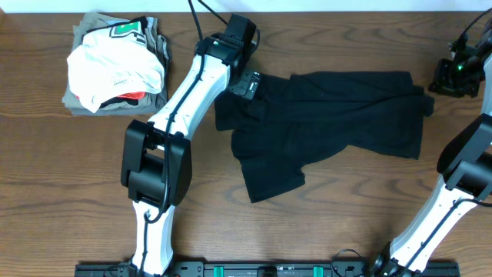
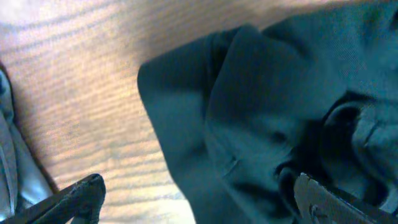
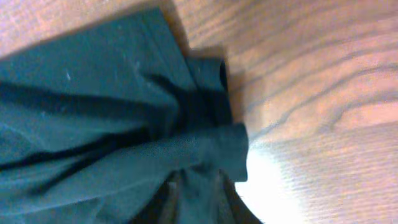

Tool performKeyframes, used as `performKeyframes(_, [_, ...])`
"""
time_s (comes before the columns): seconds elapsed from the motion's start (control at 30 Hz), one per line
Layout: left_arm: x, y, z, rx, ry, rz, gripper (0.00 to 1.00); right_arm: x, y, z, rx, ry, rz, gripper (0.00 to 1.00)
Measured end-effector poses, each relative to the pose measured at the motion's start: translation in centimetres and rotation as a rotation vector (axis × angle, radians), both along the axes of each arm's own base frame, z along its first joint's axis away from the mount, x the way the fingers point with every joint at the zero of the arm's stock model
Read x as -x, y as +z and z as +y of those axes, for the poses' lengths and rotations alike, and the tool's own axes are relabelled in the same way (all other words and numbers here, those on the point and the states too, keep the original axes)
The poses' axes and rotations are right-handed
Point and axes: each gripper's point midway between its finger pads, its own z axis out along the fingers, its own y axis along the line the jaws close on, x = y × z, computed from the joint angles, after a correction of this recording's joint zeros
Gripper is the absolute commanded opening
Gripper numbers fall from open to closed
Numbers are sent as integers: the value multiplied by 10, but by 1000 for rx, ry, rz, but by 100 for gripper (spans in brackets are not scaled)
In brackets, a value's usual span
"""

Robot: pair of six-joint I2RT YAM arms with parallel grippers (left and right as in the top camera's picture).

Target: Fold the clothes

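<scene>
A black garment [image 1: 330, 115] lies crumpled across the middle and right of the table. My left gripper [image 1: 247, 83] is at its upper left corner. In the left wrist view the jaws [image 2: 199, 190] are open, one finger over bare wood and the other over the black cloth [image 2: 261, 112]. My right gripper [image 1: 434, 88] is at the garment's upper right corner. In the right wrist view its fingers [image 3: 199, 190] are nearly shut, with nothing between them.
A pile of folded clothes [image 1: 115, 65], white, grey and red, sits at the back left of the wooden table [image 1: 346, 223]. The left arm [image 1: 188, 100] stretches diagonally from the front left to the garment.
</scene>
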Motion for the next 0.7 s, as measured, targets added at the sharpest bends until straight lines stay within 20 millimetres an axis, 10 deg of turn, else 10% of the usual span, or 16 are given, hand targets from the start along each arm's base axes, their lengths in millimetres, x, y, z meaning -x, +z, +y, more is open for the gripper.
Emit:
performKeyframes(0.2, [23,4,11,-34,10,80,98,5,4,18,-95,10,5,14])
performKeyframes(0.3, [31,37,15,-5,47,41,98,11,19,28,-132,18,-8,19])
performKeyframes(0.53, [76,135,20,153,135,-42,98,45,109,63,-95,71,-75,22])
performKeyframes(0.7, [110,134,24,178,208,78,98,77,164,91,7,73,-107,26])
